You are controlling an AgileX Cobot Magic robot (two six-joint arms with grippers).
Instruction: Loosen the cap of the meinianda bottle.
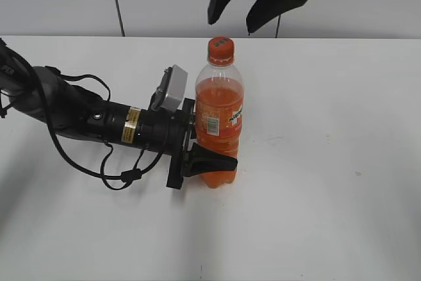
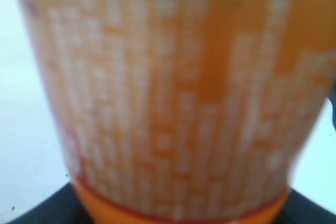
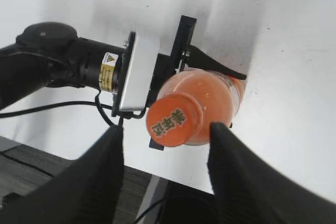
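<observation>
The meinianda bottle (image 1: 220, 113) stands upright on the white table, full of orange drink, with its orange-red cap (image 1: 221, 47) on. My left gripper (image 1: 222, 146) comes in level from the left and is shut on the bottle's lower body, one black finger (image 1: 214, 162) across its front. In the left wrist view the blurred orange label (image 2: 173, 93) fills the frame. My right gripper (image 1: 231, 24) hangs open just above the cap. From the right wrist the cap (image 3: 170, 120) shows between the two black fingers (image 3: 107, 174), apart from both.
The left arm (image 1: 79, 113) and its looping cables (image 1: 115, 179) lie across the table's left side. The table's edge and a dark floor (image 3: 31, 182) show at the bottom of the right wrist view.
</observation>
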